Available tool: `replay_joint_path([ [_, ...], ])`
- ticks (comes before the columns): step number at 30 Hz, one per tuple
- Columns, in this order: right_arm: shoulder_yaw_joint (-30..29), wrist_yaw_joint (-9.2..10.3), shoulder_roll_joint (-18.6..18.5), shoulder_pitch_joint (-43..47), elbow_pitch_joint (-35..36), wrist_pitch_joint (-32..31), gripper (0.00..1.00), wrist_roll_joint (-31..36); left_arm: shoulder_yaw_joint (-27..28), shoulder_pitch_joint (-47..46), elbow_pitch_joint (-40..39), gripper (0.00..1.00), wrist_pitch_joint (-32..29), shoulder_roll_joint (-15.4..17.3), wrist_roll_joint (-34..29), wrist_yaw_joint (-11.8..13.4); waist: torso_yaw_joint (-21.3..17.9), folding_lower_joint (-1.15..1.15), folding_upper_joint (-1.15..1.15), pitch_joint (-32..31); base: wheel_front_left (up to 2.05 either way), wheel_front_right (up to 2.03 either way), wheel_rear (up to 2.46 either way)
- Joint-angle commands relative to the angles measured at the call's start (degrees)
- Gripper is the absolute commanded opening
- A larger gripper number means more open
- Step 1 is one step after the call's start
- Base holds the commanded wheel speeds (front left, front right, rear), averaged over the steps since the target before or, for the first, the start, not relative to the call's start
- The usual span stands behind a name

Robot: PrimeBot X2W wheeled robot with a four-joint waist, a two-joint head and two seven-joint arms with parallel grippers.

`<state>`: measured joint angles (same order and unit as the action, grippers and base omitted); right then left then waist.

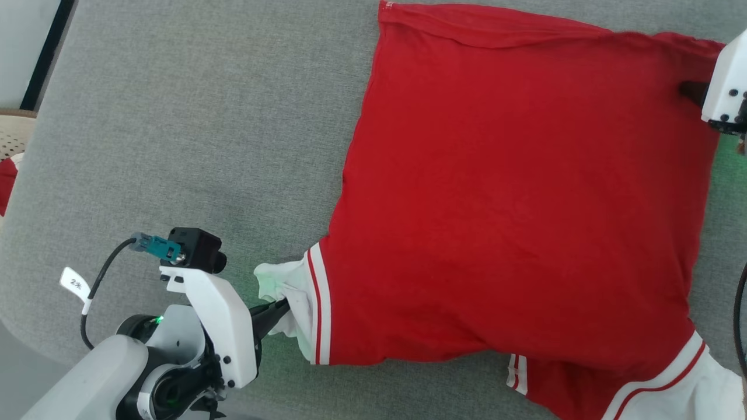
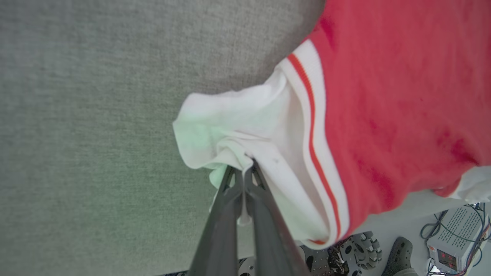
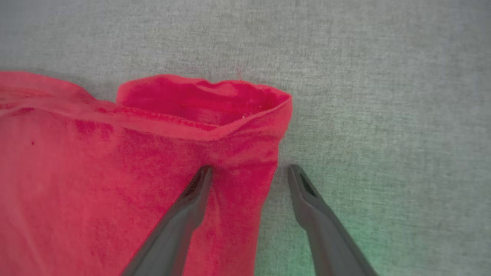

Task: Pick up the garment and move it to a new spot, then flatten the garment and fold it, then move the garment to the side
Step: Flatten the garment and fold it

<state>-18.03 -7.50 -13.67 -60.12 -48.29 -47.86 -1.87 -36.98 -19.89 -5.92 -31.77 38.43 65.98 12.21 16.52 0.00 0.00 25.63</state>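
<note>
Red garment, left end effector gripping it

Grey fabric surface, cabled grey box

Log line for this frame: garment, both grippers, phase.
garment: spread on grey surface | left gripper: shut on sleeve | right gripper: open, astride corner | phase: likely flattening

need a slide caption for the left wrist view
Left pincer shut on the white sleeve end of the red garment, grey cloth surface behind.
</note>
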Motion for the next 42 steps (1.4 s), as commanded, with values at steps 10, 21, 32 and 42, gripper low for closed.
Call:
replay_joint_path([
  [10,10.88,0.02,0.31,1.36,-6.68,-4.66,0.00,-1.79,1.90,0.20,2.20,0.00,1.71,0.57,0.10,0.25,-3.48,0.00,0.00,-0.84,0.00,0.00,0.00],
  [21,27.52,0.03,-4.65,10.46,12.69,-7.12,0.00,-18.38,4.68,2.76,0.64,0.00,3.07,4.52,0.11,2.47,-11.42,0.00,0.00,-3.28,0.00,0.00,0.00],
  [32,26.92,0.02,-6.99,33.73,45.13,-15.52,0.00,-27.98,6.77,4.49,-0.49,0.00,3.39,7.91,0.20,3.87,-17.96,0.00,0.00,-4.60,0.00,0.00,0.00],
  [42,20.03,0.02,0.01,51.68,55.53,-14.54,0.00,-23.49,6.68,2.87,-0.38,0.00,3.24,7.55,0.08,3.35,-18.61,0.00,0.00,-3.70,0.00,0.00,0.00],
])
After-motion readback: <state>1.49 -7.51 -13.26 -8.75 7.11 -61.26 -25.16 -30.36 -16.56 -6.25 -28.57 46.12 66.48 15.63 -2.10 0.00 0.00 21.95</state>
